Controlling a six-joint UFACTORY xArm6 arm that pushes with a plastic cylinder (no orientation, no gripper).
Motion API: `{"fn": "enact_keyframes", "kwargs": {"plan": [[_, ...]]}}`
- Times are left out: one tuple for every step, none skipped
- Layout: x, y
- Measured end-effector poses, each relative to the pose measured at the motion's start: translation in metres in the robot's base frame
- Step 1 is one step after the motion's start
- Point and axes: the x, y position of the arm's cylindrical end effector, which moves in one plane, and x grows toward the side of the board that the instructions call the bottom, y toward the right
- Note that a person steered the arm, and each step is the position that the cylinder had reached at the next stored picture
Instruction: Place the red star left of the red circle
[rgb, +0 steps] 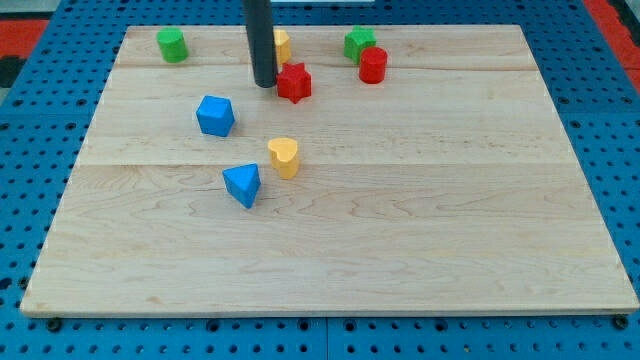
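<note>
The red star (294, 83) lies near the view's top, left of the red circle (373, 65), with a gap between them. My tip (264, 84) rests on the board right beside the star's left side, touching or nearly touching it. The rod rises from there to the view's top edge and hides part of a yellow block (283, 45) behind it.
A green star-like block (359, 42) sits just above-left of the red circle. A green cylinder (172, 45) is at top left. A blue cube-like block (215, 116), a yellow heart (284, 157) and a blue triangle (242, 184) lie mid-left on the wooden board (420, 220).
</note>
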Motion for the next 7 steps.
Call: {"fn": "enact_keyframes", "kwargs": {"plan": [[0.008, 0.033], [0.026, 0.057], [0.054, 0.064], [0.068, 0.074], [0.048, 0.087], [0.011, 0.087], [0.014, 0.079]]}}
